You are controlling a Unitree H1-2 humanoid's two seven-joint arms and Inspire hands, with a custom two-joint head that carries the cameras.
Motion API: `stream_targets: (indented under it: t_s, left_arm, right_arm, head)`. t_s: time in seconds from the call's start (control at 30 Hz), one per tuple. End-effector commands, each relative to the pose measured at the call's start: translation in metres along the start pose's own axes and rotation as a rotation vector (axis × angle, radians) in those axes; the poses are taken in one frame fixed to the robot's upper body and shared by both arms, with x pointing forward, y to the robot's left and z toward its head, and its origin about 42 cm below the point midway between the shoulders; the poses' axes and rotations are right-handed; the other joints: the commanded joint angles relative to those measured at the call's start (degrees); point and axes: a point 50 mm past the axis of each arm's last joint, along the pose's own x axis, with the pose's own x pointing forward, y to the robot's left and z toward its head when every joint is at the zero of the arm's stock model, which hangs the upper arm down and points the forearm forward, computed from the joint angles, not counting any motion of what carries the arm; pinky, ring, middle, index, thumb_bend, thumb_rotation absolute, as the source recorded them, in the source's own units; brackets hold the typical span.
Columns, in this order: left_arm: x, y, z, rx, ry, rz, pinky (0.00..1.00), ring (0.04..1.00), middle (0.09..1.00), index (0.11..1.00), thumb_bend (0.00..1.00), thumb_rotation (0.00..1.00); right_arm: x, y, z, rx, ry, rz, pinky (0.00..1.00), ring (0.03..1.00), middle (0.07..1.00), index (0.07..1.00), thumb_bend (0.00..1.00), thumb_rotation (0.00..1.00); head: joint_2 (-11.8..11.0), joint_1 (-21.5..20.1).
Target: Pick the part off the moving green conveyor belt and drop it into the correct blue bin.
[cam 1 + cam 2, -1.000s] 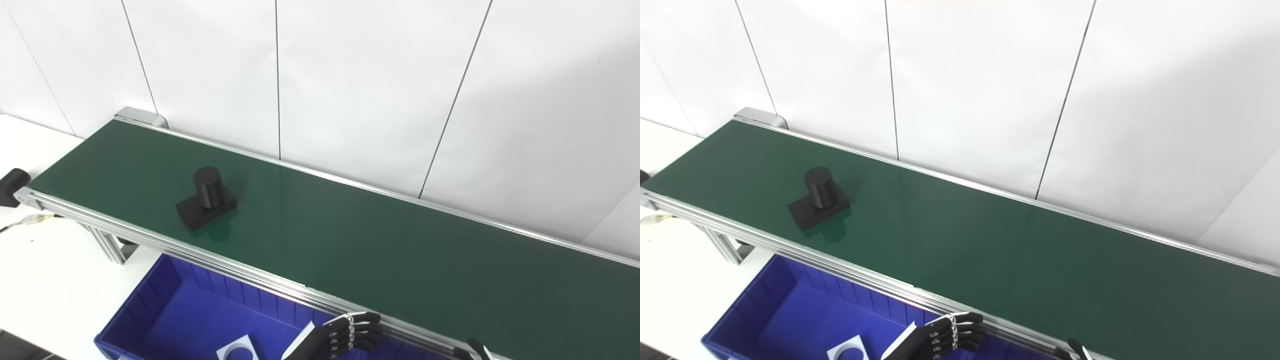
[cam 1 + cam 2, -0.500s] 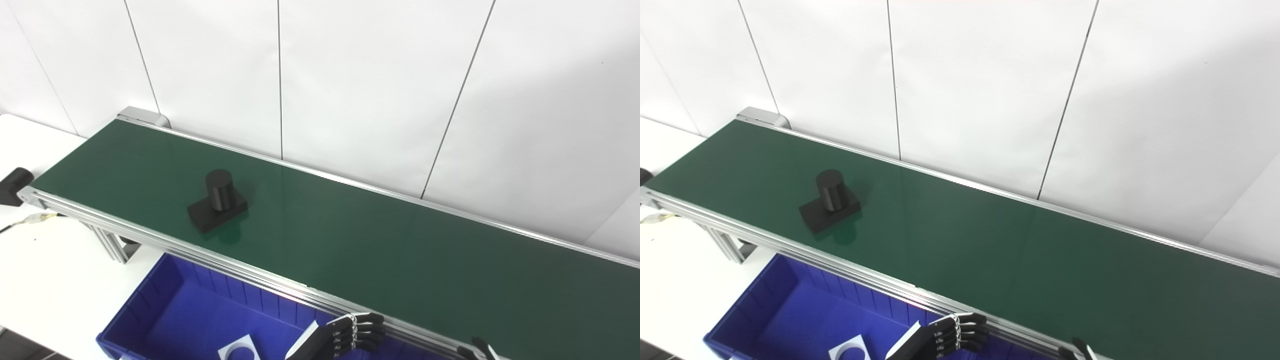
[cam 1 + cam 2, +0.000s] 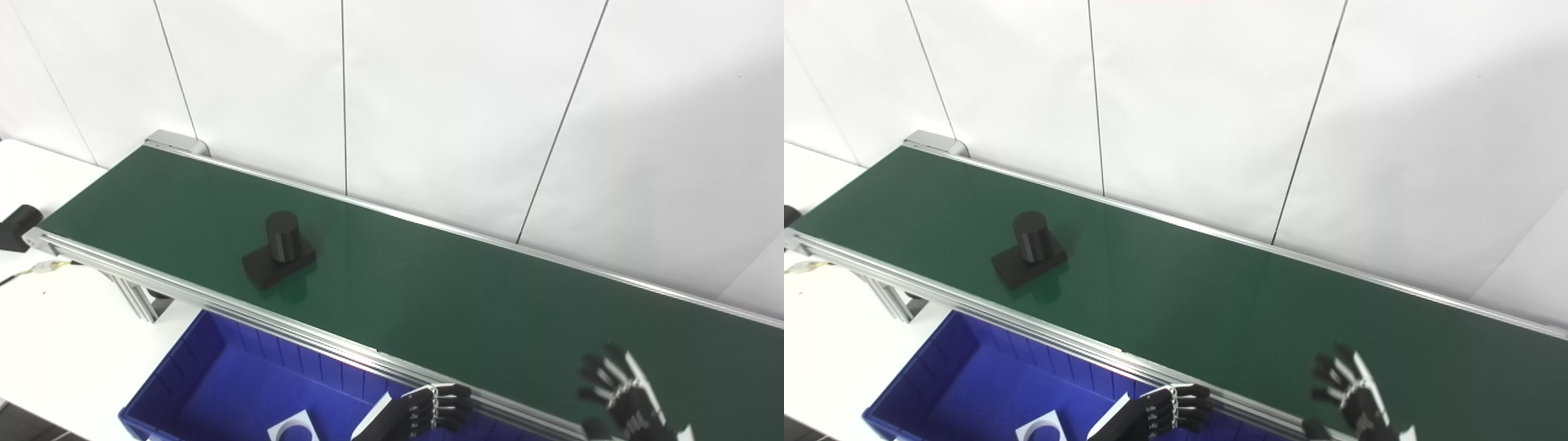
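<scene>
A: While the right hand hangs over the near edge of the green conveyor belt, how do its fingers stand?

B: Spread wide, palm empty, nothing in it. It sits low at the right of the view, and its fingers point up and away over the belt surface.

A: And the left hand?

B: Lower and further left, just below the belt's aluminium rail, above the blue bin. Its fingers are curled in side by side and it holds nothing that I can see.

A: Where is the part?

B: On the belt, well apart from both hands, toward the left end. It is black: an upright cylinder standing on a flat rectangular base, closer to the near rail than to the far one.

A: Anything in the bin?

B: A white label with a round dark cutout lies on its floor, just left of the left hand. The bin stands on a white table, under the belt's near edge. Behind the belt is a white panelled wall.
</scene>
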Motion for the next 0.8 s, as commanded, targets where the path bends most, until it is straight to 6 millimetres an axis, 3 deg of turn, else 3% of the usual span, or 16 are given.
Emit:
stream_targets:
  t_s: [0.0,0.37,0.77]
  left_arm:
    - [0.009,-0.003,0.010,0.007,-0.069,-0.007,0.71,0.732,0.763,0.781,1.00,0.42]
    - [0.008,0.000,0.011,0.008,-0.066,-0.005,0.70,0.729,0.759,0.778,1.00,0.41]
    - [0.008,0.003,0.011,0.014,-0.069,-0.012,0.70,0.727,0.760,0.781,1.00,0.41]
  right_arm:
    - [0.017,-0.002,0.015,-0.018,-0.044,-0.007,0.65,0.786,0.828,0.918,0.60,0.65]
    - [0.066,0.005,0.033,-0.075,-0.075,0.005,0.67,0.811,0.840,0.919,0.69,0.58]
    - [0.114,0.024,0.042,-0.109,-0.093,0.107,0.78,0.849,0.862,0.905,0.67,0.42]
  head:
    - [-0.06,0.05]
    - [-0.03,-0.82]
    - [0.59,-1.49]
